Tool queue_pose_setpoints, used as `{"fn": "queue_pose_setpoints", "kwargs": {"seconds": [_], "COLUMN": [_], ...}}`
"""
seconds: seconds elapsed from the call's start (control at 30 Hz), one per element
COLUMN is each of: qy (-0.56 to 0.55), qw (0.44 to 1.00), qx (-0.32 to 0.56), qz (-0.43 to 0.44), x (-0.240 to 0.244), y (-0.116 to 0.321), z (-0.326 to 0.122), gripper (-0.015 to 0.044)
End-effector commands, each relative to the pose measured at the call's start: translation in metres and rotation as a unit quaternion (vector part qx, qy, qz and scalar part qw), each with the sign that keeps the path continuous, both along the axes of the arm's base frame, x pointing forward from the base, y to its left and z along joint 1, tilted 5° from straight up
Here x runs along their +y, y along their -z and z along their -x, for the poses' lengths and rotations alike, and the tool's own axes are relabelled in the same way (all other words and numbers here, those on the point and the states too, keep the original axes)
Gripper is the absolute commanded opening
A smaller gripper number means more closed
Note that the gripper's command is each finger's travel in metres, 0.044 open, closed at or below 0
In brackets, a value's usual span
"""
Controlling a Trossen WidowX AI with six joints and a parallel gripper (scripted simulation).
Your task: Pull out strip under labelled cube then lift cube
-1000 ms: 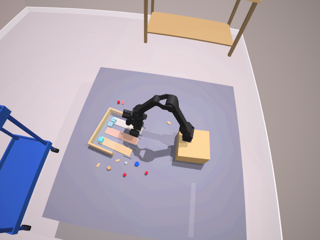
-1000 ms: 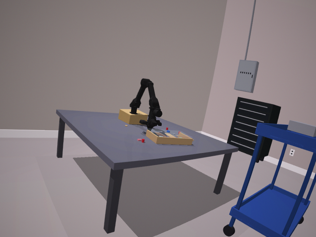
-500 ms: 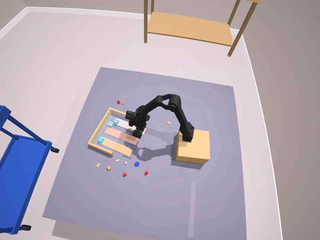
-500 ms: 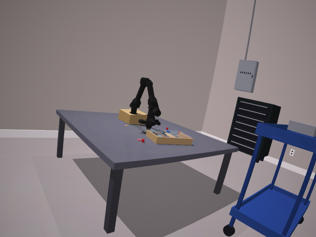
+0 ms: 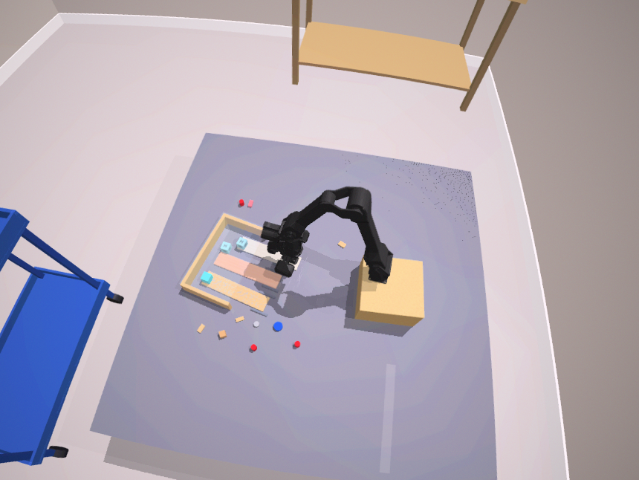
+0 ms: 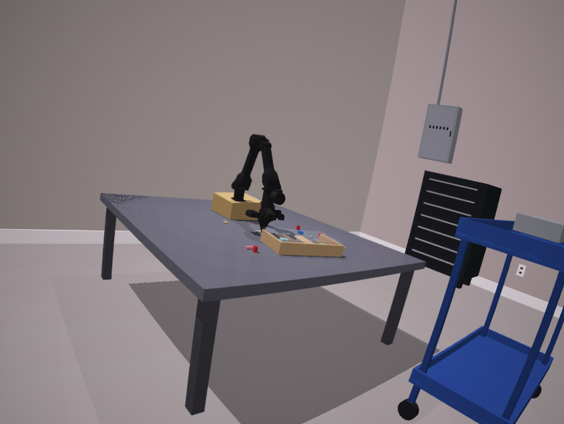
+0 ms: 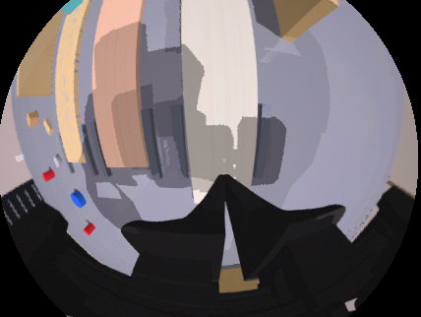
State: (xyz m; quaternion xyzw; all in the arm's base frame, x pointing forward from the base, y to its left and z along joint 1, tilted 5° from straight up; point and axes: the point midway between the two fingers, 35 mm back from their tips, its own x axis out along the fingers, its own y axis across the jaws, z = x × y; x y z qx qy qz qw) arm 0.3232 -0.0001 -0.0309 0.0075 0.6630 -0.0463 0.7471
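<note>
My gripper (image 6: 264,227) (image 7: 222,178) is shut on the near end of the white strip (image 5: 256,249) (image 7: 221,74). A pink strip (image 5: 242,267) (image 7: 118,64) and a speckled tan strip (image 5: 235,291) (image 7: 69,98) lie beside it. A pale blue cube (image 5: 241,242) with a dark mark is at the white strip's far end. A second marked pale blue cube (image 5: 225,247) is close beside it; its support cannot be told. A plain cyan cube (image 5: 206,278) (image 7: 72,6) is at the tan strip's far end.
A wooden frame (image 5: 203,253) (image 6: 309,249) encloses the strips' far ends and parts of both sides. Low dark guides flank the strips' near ends. Small loose pieces include a blue disc (image 5: 278,326) (image 7: 78,199) and a red piece (image 5: 296,344) (image 7: 89,228). The arm stands on a yellow block (image 5: 397,294).
</note>
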Motion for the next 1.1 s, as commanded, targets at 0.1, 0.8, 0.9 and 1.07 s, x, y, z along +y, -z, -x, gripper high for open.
{"fn": "queue_pose_setpoints", "kwargs": {"seconds": [0.1, 0.8, 0.9, 1.07], "qy": [0.003, 0.003, 0.003, 0.003], "qw": [1.000, 1.000, 1.000, 1.000], "qx": [0.012, 0.013, 0.014, 0.014], "qz": [-0.002, -0.002, -0.002, -0.002], "x": [0.001, 0.004, 0.004, 0.005], "y": [0.007, 0.011, 0.011, 0.012], "z": [0.017, 0.049, 0.053, 0.060], "gripper": [0.0000, 0.0000, 0.0000, 0.0000]}}
